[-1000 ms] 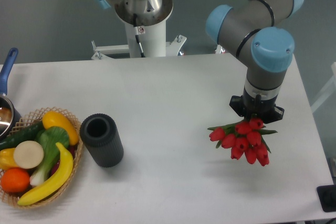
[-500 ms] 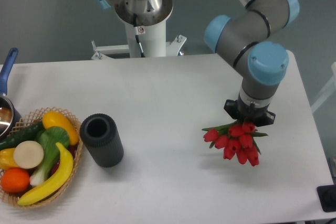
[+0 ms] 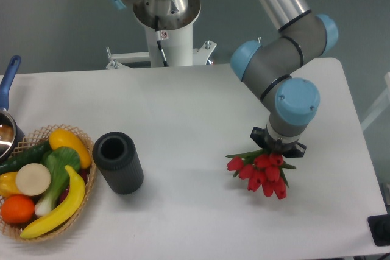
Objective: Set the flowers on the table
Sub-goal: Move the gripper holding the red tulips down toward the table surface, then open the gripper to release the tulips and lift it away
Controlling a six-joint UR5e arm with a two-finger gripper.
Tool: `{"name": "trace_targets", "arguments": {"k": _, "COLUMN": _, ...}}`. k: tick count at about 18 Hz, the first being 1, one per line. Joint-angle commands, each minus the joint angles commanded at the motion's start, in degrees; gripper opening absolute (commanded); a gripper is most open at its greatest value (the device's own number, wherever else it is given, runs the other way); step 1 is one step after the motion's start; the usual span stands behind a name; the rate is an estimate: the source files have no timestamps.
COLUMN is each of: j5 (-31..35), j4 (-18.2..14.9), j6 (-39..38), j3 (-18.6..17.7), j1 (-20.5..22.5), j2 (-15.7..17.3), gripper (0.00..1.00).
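While spread wide and white under everything, tabletop [image 3: 195, 108] with rounded corners, bare across its middle. Above its right half, bent grey arm with blue joint caps, wrist pointing straight down. At far left edge, round wicker basket [image 3: 85, 194] piled with a yellow banana [image 3: 58, 208], an orange, a leafy white-stalked vegetable and other produce. Just right of basket, upright dark ribbed cylinder [image 3: 118, 162], open at top. At right, bunch of red flowers [image 3: 261, 173] with green stems, buds fanned toward camera, low over tabletop; touching or not, cannot tell. Directly above stems, black claw [image 3: 278, 146], clamped on flowers, fingers mostly hidden beneath wrist.
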Motion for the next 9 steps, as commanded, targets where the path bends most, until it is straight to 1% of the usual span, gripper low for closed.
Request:
{"name": "trace_targets", "arguments": {"k": 2, "j5": 0.0, "j4": 0.3, "j6": 0.1, "j3": -0.1, "j1": -0.1, "j2": -0.7, "gripper": 0.37}}
{"name": "trace_targets", "arguments": {"k": 4, "j5": 0.0, "j4": 1.5, "j6": 0.2, "j3": -0.3, "j1": -0.3, "j2": -1.1, "gripper": 0.48}}
{"name": "trace_targets", "arguments": {"k": 5, "j5": 0.0, "j4": 2.5, "j6": 0.0, "j3": -0.6, "j1": -0.5, "j2": -1.1, "gripper": 0.5}}
{"name": "trace_targets", "arguments": {"k": 9, "j5": 0.1, "j4": 9.0, "j6": -0.1, "j3": -3.7, "j1": -0.6, "j2": -0.6, "gripper": 0.65}}
